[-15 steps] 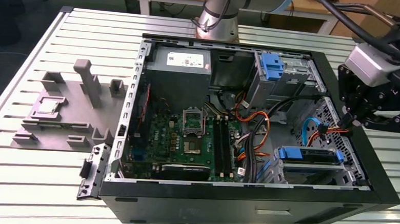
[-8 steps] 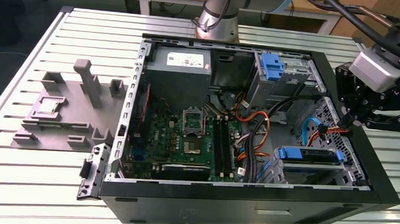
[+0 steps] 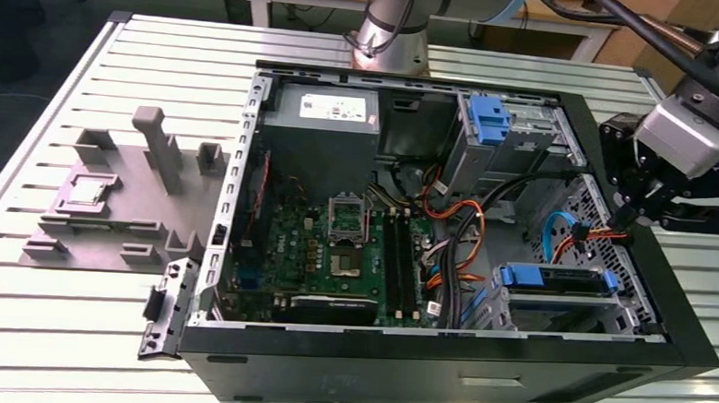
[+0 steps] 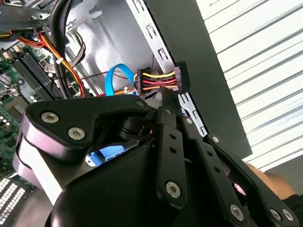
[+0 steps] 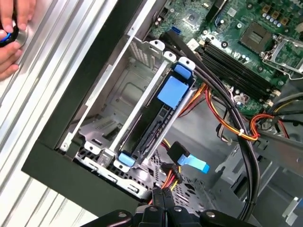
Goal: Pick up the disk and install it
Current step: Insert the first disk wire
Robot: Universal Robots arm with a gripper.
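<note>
The disk (image 3: 557, 280), black with blue side rails, sits in the drive bay at the front corner of the open computer case (image 3: 364, 354), on the exterior view's right. In the first wrist view the disk (image 5: 163, 111) rests between the bay's metal rails with a blue tab on top. My gripper (image 3: 631, 214) hangs over the case's wall, above the bay. Its fingertips (image 5: 160, 197) are pressed together, with nothing between them that I can see. They sit right by a black power connector (image 4: 158, 78) with yellow, red and black wires, apart from the disk.
Thick black cables (image 5: 222, 101) and orange wires cross beside the bay. A blue flat cable (image 4: 116, 78) loops nearby. Another blue bracket (image 3: 491, 122) stands at the case's far corner. A person's hand (image 5: 12, 28) rests on the slatted table beside the case. Grey fixtures (image 3: 127, 189) stand on the exterior view's left.
</note>
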